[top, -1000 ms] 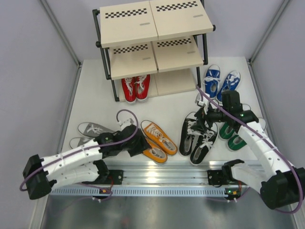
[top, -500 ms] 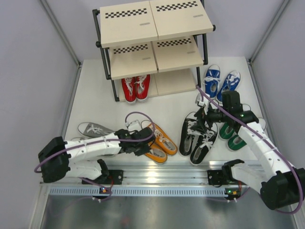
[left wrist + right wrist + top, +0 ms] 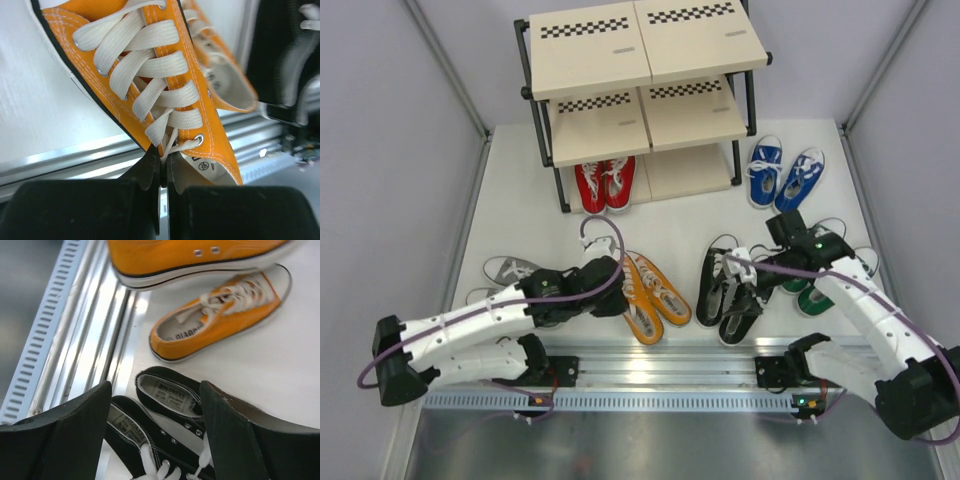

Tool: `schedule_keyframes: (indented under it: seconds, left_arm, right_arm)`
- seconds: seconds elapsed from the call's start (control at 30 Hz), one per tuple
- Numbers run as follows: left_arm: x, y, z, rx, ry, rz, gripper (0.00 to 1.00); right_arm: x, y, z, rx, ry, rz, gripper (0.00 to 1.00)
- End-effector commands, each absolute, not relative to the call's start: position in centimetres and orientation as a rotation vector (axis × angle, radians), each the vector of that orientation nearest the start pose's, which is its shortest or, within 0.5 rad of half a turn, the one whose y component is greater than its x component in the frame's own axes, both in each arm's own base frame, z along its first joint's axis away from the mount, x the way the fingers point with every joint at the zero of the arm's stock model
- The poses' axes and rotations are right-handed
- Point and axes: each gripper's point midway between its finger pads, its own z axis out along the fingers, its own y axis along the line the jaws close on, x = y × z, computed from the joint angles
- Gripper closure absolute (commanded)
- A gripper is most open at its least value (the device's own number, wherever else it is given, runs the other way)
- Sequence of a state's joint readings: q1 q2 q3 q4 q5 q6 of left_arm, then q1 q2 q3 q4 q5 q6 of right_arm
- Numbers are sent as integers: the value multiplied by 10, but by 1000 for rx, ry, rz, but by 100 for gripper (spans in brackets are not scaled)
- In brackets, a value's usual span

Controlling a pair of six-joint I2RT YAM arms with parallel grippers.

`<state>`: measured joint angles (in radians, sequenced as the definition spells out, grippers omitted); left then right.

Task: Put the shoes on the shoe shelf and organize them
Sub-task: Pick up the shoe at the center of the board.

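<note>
My left gripper (image 3: 161, 161) is shut on the laced edge of one orange shoe (image 3: 150, 65), pinching it beside the top eyelet. In the top view this gripper (image 3: 616, 291) holds that shoe (image 3: 642, 315) near the front rail, next to its mate (image 3: 668, 292). The right gripper (image 3: 156, 390) is open, its fingers straddling the heels of the black shoes (image 3: 172, 402). From above it (image 3: 744, 276) hovers over the black pair (image 3: 718, 283). The shoe shelf (image 3: 640, 95) stands at the back with red shoes (image 3: 604, 183) on its bottom tier.
Blue shoes (image 3: 783, 172) lie right of the shelf. Green shoes (image 3: 810, 293) are partly hidden under the right arm. Grey shoes (image 3: 508, 270) lie partly under the left arm. The metal rail (image 3: 650, 365) runs along the table's front edge.
My left gripper has shut on the orange shoe. The right gripper has moved towards the rail, still over the black pair.
</note>
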<state>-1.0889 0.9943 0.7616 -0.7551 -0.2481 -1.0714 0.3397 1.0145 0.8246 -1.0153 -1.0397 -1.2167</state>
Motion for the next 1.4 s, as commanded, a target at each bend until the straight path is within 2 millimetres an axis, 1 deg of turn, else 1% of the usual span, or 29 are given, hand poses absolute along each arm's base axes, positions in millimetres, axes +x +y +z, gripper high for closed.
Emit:
schedule_keyframes:
  seconds: [0.0, 0.03, 0.07, 0.1, 0.13, 0.17, 0.2, 0.23, 0.3, 0.33, 0.4, 0.43, 0.5, 0.53, 0.6, 0.63, 0.7, 0.77, 0.83, 1.0, 1.03, 1.1, 1.17, 1.23, 1.37]
  left_arm:
    - [131, -245, 176, 11, 2461, -756, 100]
    - [132, -247, 178, 5, 2461, -760, 100]
    - [133, -249, 181, 5, 2460, -765, 100]
    - [135, -254, 187, 2, 2451, -775, 100]
    - [140, -256, 185, -10, 2453, -747, 100]
    - [143, -258, 185, -17, 2452, -736, 100]
    - [147, -262, 192, -28, 2438, -740, 100]
    - [151, -266, 189, -33, 2445, -713, 100]
    - [157, -271, 191, -45, 2440, -698, 100]
    - [161, -276, 194, -52, 2435, -696, 100]
    - [166, -280, 199, -60, 2424, -690, 100]
    - [169, -284, 202, -67, 2418, -692, 100]
    - [172, -288, 206, -71, 2403, -701, 100]
    - [173, -290, 206, -77, 2403, -702, 100]
    - [176, -294, 210, -84, 2388, -721, 100]
    - [177, -294, 212, -88, 2380, -727, 100]
    - [178, -296, 211, -97, 2376, -734, 100]
    - [179, -299, 211, -112, 2367, -754, 100]
    - [180, -300, 210, -119, 2363, -762, 100]
    - [181, -299, 212, -150, 2343, -777, 100]
    - [182, -298, 212, -157, 2337, -776, 100]
    - [183, -297, 214, -161, 2326, -783, 100]
    - [183, -294, 212, -165, 2326, -773, 100]
    - [183, -292, 211, -169, 2323, -770, 100]
    - [183, -287, 209, -185, 2319, -765, 100]
  right_arm:
    - [105, 200, 185, -1924, 1036, 937, 28]
    - [103, 204, 185, -1990, 988, 894, 28]
    - [102, 207, 188, -2018, 962, 868, 28]
    - [104, 211, 199, -2028, 947, 838, 28]
    - [100, 219, 206, -2060, 893, 825, 28]
    - [99, 221, 210, -2082, 873, 805, 28]
    - [99, 227, 225, -2079, 845, 790, 28]
    - [92, 234, 229, -2105, 807, 809, 28]
    - [92, 245, 241, -2117, 803, 791, 29]
    - [82, 252, 243, -2147, 766, 804, 29]
    - [78, 258, 241, -2188, 759, 788, 30]
    - [75, 263, 235, -2220, 753, 799, 30]
    - [79, 266, 223, -2256, 765, 746, 32]
    - [76, 268, 218, -2282, 750, 733, 32]
    - [83, 269, 207, -2314, 767, 658, 33]
    - [81, 272, 203, -2335, 756, 652, 33]
    - [83, 275, 200, -2339, 772, 636, 34]
    - [82, 283, 198, -2342, 770, 631, 35]
    - [83, 285, 195, -2352, 786, 629, 36]
    - [86, 293, 176, -2400, 834, 580, 40]
    - [85, 294, 173, -2409, 838, 568, 43]
    - [92, 295, 167, -2425, 862, 505, 47]
    - [100, 294, 164, -2430, 882, 439, 50]
    - [105, 293, 164, -2426, 892, 396, 50]
    - [110, 291, 163, -2422, 919, 363, 50]
